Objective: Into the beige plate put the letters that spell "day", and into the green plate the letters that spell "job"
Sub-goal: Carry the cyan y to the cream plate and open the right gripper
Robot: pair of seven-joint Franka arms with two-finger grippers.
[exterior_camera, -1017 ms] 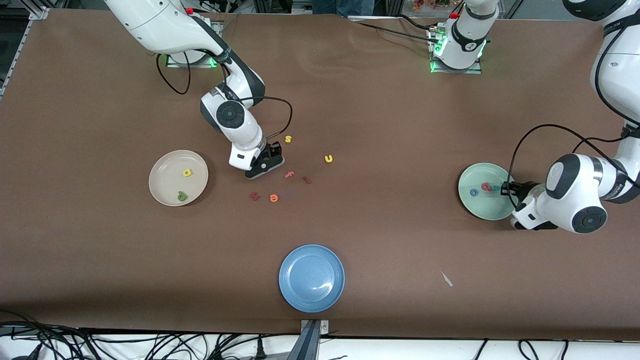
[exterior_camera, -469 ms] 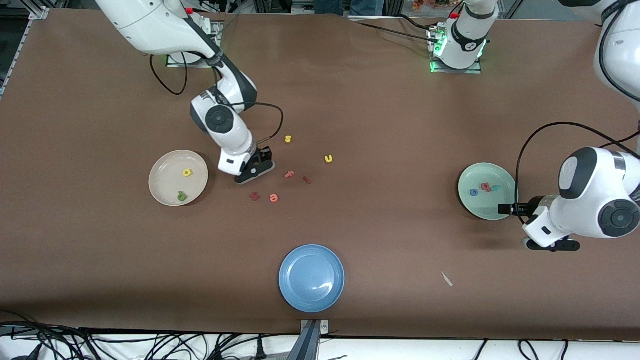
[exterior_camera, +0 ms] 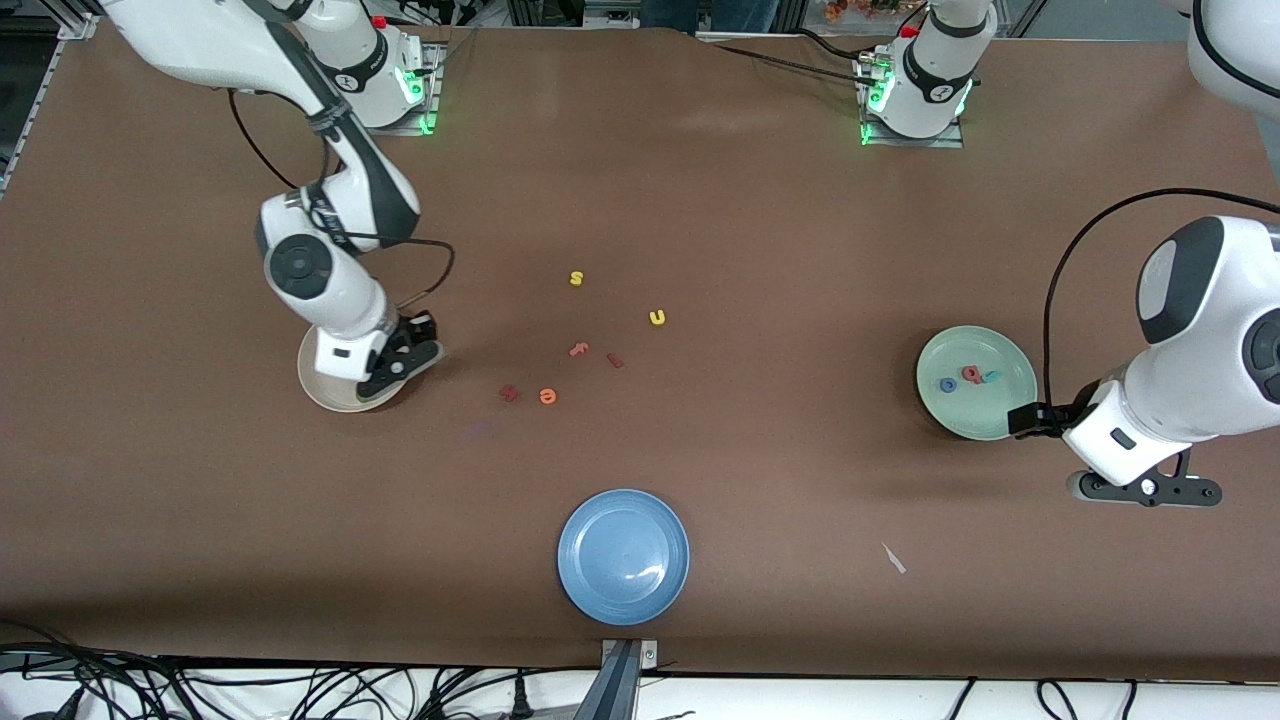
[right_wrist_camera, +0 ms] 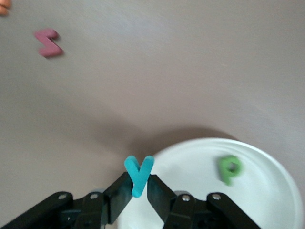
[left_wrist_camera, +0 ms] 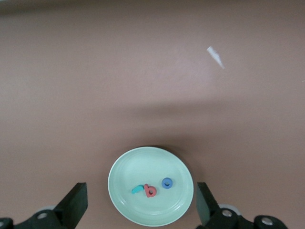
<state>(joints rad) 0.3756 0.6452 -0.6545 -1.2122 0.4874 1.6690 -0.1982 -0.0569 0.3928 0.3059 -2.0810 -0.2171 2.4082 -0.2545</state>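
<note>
Bright even overhead light, soft shadows (right wrist view blurred).

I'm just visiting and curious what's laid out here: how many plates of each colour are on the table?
beige round shallow plate: 1
mint-green round shallow plate: 1
blue round shallow plate: 1
Total: 3

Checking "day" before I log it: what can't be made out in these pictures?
- Front view: the right gripper and its wrist cover most of the round cream-beige plate; its contents are hidden.
- Right wrist view: the plate is cut off by the edge; only the green foam "d" shows, blurred. No yellow "a" visible.
- Held teal foam "y": front view hides it.
</note>
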